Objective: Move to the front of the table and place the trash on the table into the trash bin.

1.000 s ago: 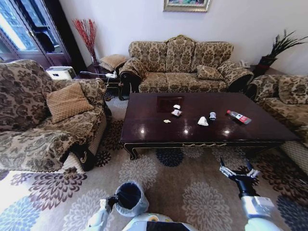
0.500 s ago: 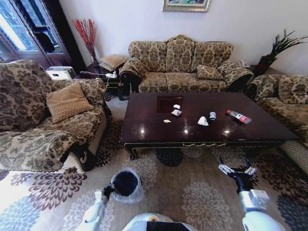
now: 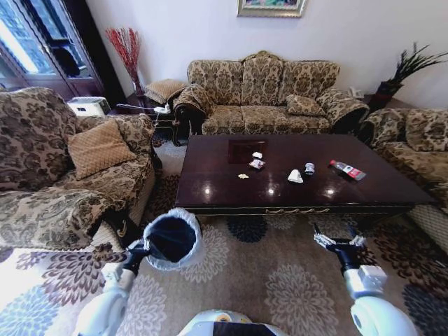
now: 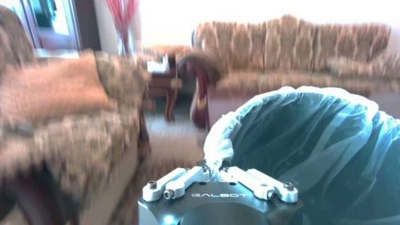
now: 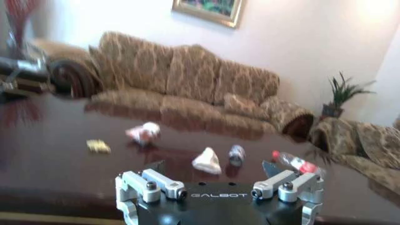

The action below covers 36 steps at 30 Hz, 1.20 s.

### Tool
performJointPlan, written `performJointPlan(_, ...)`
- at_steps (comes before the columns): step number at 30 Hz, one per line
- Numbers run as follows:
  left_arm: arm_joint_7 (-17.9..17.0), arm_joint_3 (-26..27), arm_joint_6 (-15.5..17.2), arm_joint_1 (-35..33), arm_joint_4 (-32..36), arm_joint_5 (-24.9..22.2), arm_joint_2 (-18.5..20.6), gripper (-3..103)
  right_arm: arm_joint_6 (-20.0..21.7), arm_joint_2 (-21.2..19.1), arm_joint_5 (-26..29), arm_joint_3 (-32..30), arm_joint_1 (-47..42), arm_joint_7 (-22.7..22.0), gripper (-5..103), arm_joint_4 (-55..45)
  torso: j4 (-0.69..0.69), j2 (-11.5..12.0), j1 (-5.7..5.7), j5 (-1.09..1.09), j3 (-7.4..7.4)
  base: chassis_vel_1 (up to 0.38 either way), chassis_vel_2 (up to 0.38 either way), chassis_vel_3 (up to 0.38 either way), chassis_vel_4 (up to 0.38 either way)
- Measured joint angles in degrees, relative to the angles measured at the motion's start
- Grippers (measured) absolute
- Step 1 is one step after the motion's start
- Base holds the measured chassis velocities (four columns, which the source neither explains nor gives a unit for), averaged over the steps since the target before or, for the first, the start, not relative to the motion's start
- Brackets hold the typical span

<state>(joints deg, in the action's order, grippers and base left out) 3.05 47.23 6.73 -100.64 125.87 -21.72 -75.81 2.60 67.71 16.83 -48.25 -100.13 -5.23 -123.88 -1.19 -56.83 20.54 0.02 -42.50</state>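
The dark brown table [image 3: 210, 168] stands ahead with the trash on it: a clear bottle [image 3: 348, 170] with a red label, a small can [image 3: 309, 169], a crumpled white paper [image 3: 295, 176], a red-white wrapper [image 3: 257, 164] and a yellowish scrap [image 3: 243, 176]. My left gripper [image 3: 138, 247] is shut on the rim of the bag-lined trash bin [image 3: 171, 238], held tilted above the carpet near the table's front left corner. In the left wrist view the left gripper [image 4: 216, 171] pinches the trash bin [image 4: 312, 150] at its bag edge. My right gripper [image 3: 339, 241] hangs open before the table's front right, holding nothing.
Patterned sofas stand to the left [image 3: 63, 175], behind [image 3: 266, 91] and to the right [image 3: 413, 140] of the table. A side table [image 3: 150, 112] stands at the back left. Flowered carpet [image 3: 266, 280] lies between me and the table.
My left arm has lifted the trash bin up and forward to the left, nearer the table's corner. My right gripper has moved slightly toward the table's front edge.
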Motion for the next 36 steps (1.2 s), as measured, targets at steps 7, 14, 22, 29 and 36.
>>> performJointPlan(7,-4.08,-1.01,2.15,0.92,14.14,-0.64,-0.54,3,-0.6,-0.11,2.84,-1.0,1.35,1.72,100,-4.65,0.01,0.0,0.0,-0.02,0.0,0.0,0.0,0.0,0.0)
performJointPlan(14,-4.95,-2.78,2.85,2.23,16.11,-0.59,-0.71,3,-1.11,0.01,3.71,-1.13,0.76,3.28,100,-6.56,0.0,0.0,0.0,-0.02,0.0,0.0,0.0,0.0,0.0)
performJointPlan(22,-4.86,-3.04,2.86,2.85,15.56,-0.78,-0.38,3,-1.43,0.34,3.59,-0.91,0.73,3.49,100,-6.57,0.0,-0.01,-0.02,-0.02,0.01,-0.059,0.069,0.062,-0.064)
performJointPlan(29,-4.62,-3.19,2.77,3.13,14.65,-0.76,-0.33,3,-1.43,0.64,3.15,-0.55,0.66,3.46,100,-6.49,0.0,-0.01,-0.01,-0.02,0.0,-0.194,0.205,0.205,-0.22)
performJointPlan(36,-4.58,-3.39,2.63,3.53,13.94,-0.73,-0.42,3,-1.24,0.63,2.37,-0.28,0.69,3.36,100,-6.16,0.0,0.0,0.01,-0.01,0.0,-0.283,0.283,0.3,-0.309)
